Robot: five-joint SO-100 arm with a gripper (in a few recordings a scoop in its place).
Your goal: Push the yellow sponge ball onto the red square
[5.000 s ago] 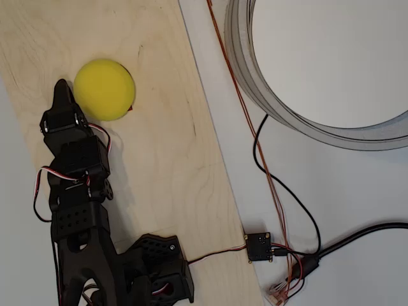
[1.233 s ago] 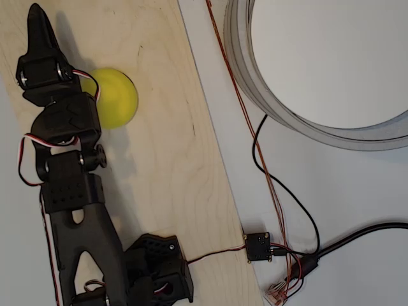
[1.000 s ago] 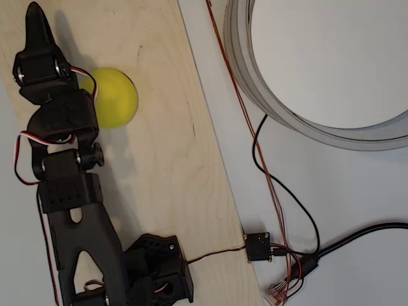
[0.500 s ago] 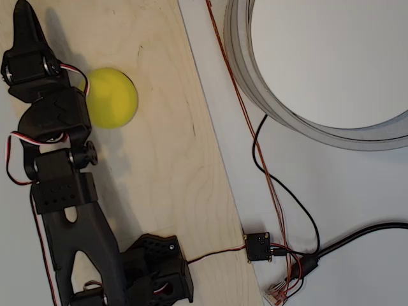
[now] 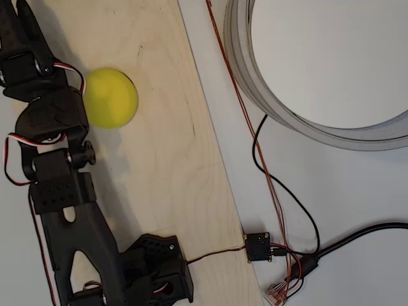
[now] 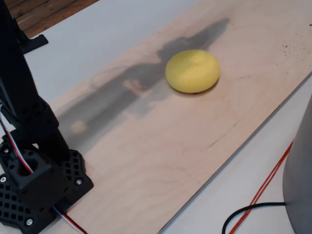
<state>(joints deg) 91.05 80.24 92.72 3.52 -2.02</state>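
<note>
1. The pincer [image 5: 22, 19] has swung to the upper left of the overhead view, away from the yellow sponge ball [image 5: 110, 98]; its fingers are partly open.
2. The ball has shifted slightly on the wooden board [image 5: 166, 159].
3. The red square is hidden, probably under the ball, so the push seems finished.
</note>
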